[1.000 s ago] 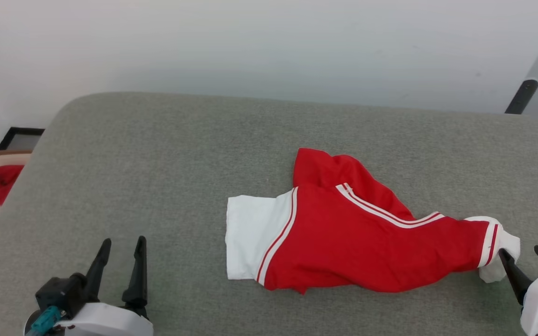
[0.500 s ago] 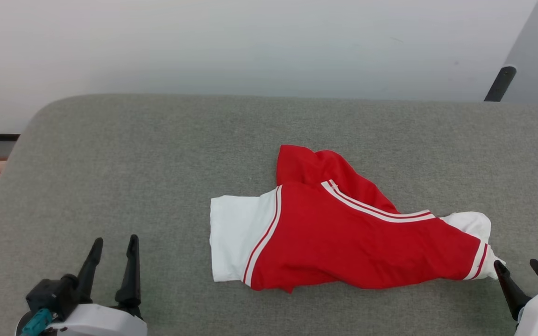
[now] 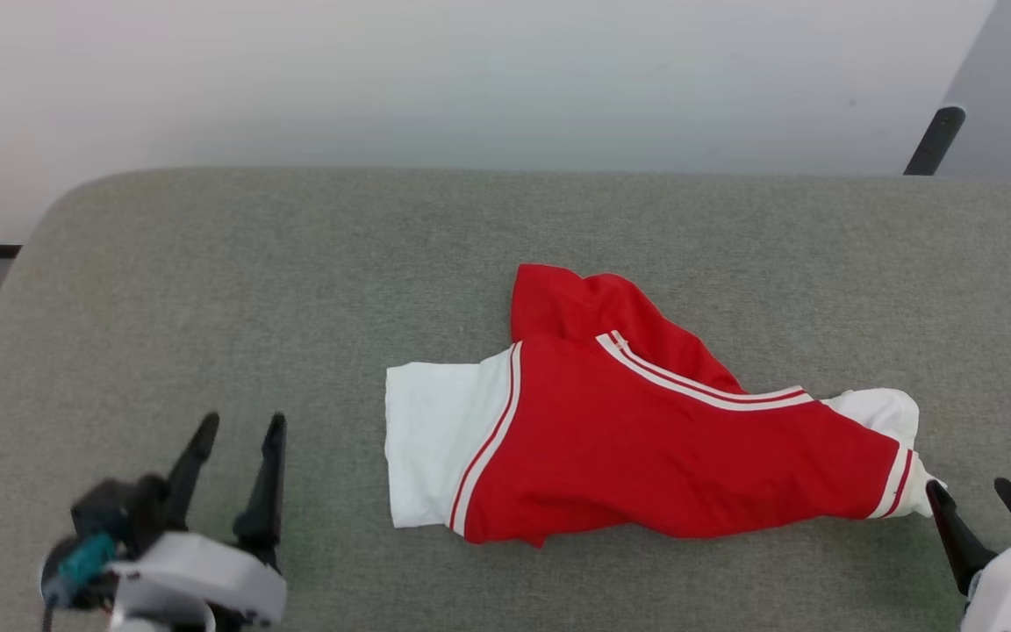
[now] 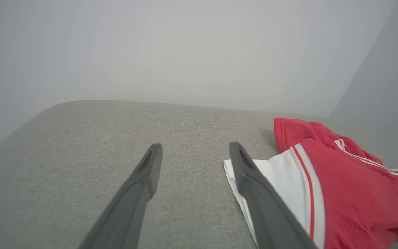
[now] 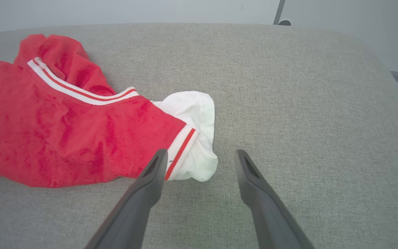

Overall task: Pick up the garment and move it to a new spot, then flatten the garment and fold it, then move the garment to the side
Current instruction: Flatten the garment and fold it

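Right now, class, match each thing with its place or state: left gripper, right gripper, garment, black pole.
1 left gripper
2 right gripper
3 garment
4 pole

A crumpled, in the middle of the cushion
B open, fingertips at the garment's edge
C open, over bare cushion, apart from the garment
D behind the cushion, far right

Pairs: 1-C, 2-B, 3-A, 4-D

No text, number, label or brand can be read on the garment (image 3: 646, 448) or around it.
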{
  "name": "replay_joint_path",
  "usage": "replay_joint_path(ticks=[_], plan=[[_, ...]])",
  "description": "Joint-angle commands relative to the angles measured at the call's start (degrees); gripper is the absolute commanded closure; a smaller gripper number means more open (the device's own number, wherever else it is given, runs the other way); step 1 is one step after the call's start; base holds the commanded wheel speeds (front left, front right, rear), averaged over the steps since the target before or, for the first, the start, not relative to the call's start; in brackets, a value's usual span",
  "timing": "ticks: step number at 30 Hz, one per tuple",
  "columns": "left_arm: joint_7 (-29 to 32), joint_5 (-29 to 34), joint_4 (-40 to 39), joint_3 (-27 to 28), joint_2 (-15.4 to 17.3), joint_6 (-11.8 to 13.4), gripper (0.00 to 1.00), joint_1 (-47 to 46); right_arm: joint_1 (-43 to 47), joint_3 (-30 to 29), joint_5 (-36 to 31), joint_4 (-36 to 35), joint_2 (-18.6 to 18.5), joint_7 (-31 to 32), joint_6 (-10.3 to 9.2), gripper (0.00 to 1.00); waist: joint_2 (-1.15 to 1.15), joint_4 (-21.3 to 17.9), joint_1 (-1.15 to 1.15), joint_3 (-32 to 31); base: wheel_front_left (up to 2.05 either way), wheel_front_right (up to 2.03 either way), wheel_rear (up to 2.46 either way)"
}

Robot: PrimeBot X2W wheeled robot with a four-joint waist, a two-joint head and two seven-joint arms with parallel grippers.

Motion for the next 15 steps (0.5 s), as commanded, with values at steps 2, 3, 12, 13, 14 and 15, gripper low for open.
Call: replay_joint_path(ticks=[2, 3, 12, 13, 14, 15], plan=[[1.3, -0.5, -0.1, -0.4, 1.3, -0.4, 0.00, -1.9, -0.8, 0.2, -0.2, -0.5, 0.4, -0.5, -0.04, 0.00, 0.00, -0.5, 0.00, 0.4, 0.00, 0.00, 0.00], [2.3, -1.0, -0.2, -0.8, 1.9, -0.5, 0.00, -2.9, -0.8, 0.5, -0.3, -0.6, 0.7, -0.6, -0.04, 0.00, 0.00, -0.8, 0.00, 0.6, 0.00, 0.00, 0.00], [18.7, -8.1, -1.1, -5.3, 6.5, -1.1, 0.00, -12.1, -1.5, 1.6, -0.7, -1.7, 2.3, -2.2, -0.04, 0.00, 0.00, -3.2, 0.00, 1.7, 0.00, 0.00, 0.00], [21.4, -9.0, -0.9, -5.8, 7.0, -1.1, 0.00, -13.4, -1.6, 1.7, -0.7, -1.7, 2.6, -2.3, -0.04, 0.00, 0.00, -3.4, 0.00, 1.9, 0.00, 0.00, 0.00], [24.3, -9.8, -0.6, -6.5, 7.5, -1.1, 0.00, -14.6, -1.8, 1.7, -0.7, -1.7, 2.6, -2.4, -0.04, 0.00, 0.00, -3.6, 0.00, 2.0, 0.00, 0.00, 0.00], [27.0, -10.5, -0.3, -7.1, 7.9, -1.1, 0.00, -15.8, -2.0, 1.9, -0.7, -1.7, 2.7, -2.5, -0.04, 0.00, 0.00, -3.9, 0.00, 2.2, 0.00, 0.00, 0.00]])
